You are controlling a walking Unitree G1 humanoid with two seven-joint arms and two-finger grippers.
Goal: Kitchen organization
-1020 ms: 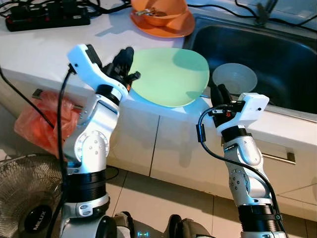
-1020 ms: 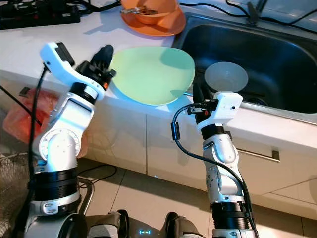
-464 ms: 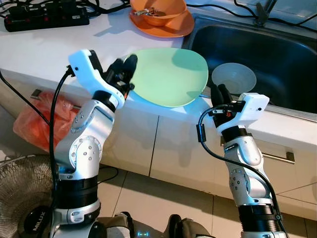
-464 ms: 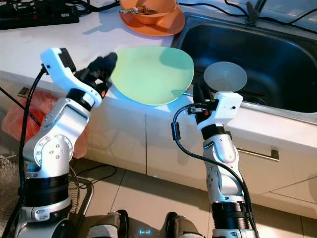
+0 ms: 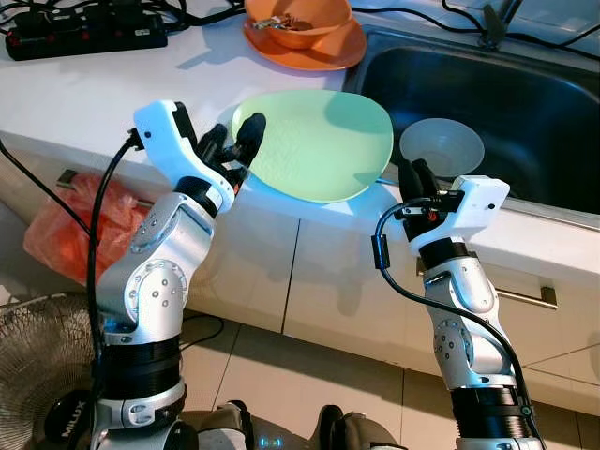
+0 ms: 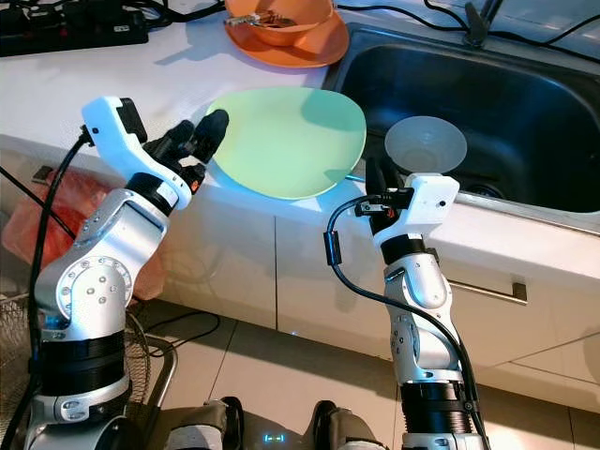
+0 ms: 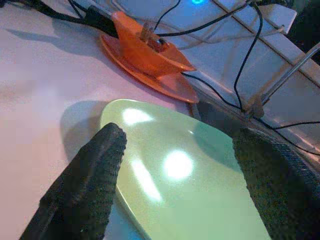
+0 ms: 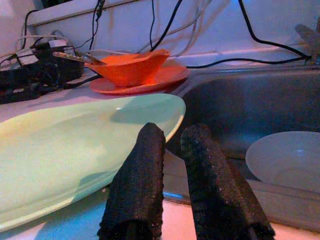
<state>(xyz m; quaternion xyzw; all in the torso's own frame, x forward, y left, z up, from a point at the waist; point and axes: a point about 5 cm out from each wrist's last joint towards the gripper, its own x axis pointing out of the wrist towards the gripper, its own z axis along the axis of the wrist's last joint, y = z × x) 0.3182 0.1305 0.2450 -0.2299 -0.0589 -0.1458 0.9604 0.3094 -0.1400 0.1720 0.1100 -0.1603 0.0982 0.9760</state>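
One green plate (image 5: 322, 141) lies on the counter (image 5: 84, 98) beside the sink (image 5: 506, 103); the left gripper (image 5: 236, 142), fingers spread wide at its rim, should straddle the edge squarely before pinching, while the right gripper (image 5: 413, 178) waits nearly closed.

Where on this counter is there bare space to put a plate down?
Bare white counter lies between the power strip, the green plate and the front edge. It is crowded by the sink: orange dishes, the green plate, and both end effectors, left and right.
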